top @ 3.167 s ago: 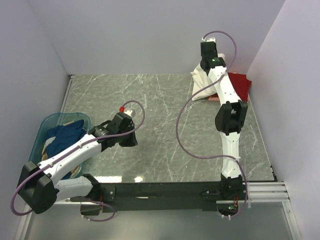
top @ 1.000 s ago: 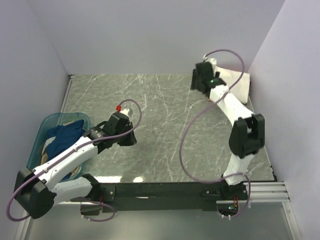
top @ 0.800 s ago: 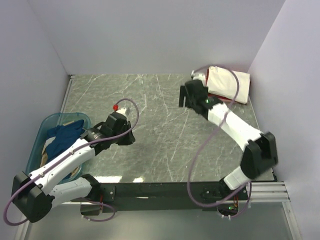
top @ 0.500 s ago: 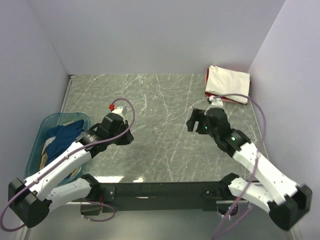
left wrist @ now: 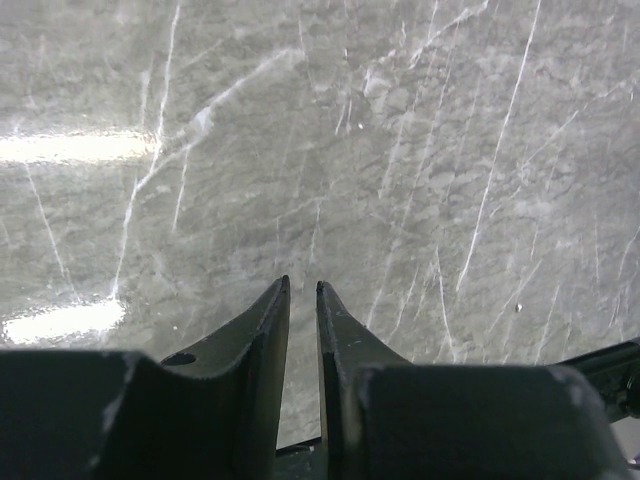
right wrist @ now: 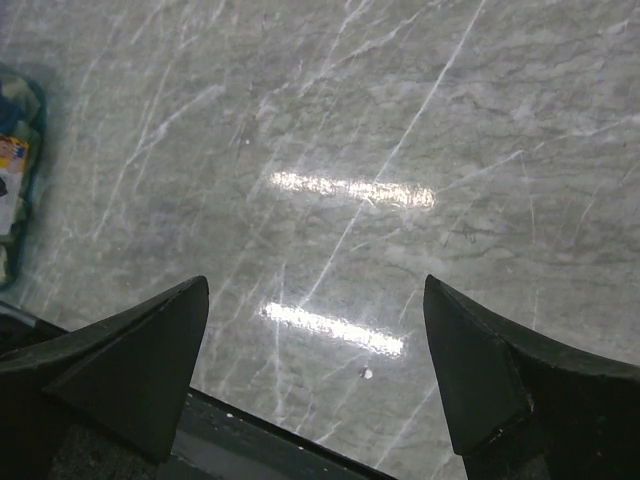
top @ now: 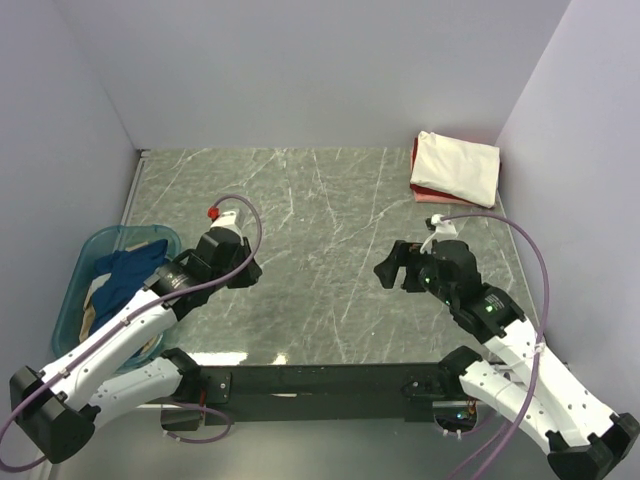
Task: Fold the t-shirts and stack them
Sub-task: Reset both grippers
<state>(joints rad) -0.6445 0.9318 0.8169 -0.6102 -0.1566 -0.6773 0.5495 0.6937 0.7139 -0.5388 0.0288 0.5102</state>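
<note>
A folded cream-white t-shirt [top: 457, 168] lies on top of a stack in the far right corner. A red t-shirt edge [top: 415, 158] and a pale pink one [top: 432, 197] peek out beneath it. A dark blue t-shirt [top: 125, 275] and a tan one [top: 92, 305] lie crumpled in the teal basket [top: 165, 238] at the left. My right gripper [top: 393, 266] [right wrist: 315, 285] hovers wide open over bare marble, well short of the stack. My left gripper [top: 247, 273] [left wrist: 302, 285] hangs just right of the basket, its jaws only a narrow gap apart with nothing between them.
The grey marble table [top: 320, 210] is walled in by pale panels at the back and both sides. A black rail [top: 320, 382] runs along the near edge between the arm bases. The basket's teal rim [right wrist: 36, 120] shows at the left edge of the right wrist view.
My right arm has swung back from the far right corner to the near middle, leaving the cream-white shirt folded on the stack. Its jaws stand wider. My left arm drifted slightly left.
</note>
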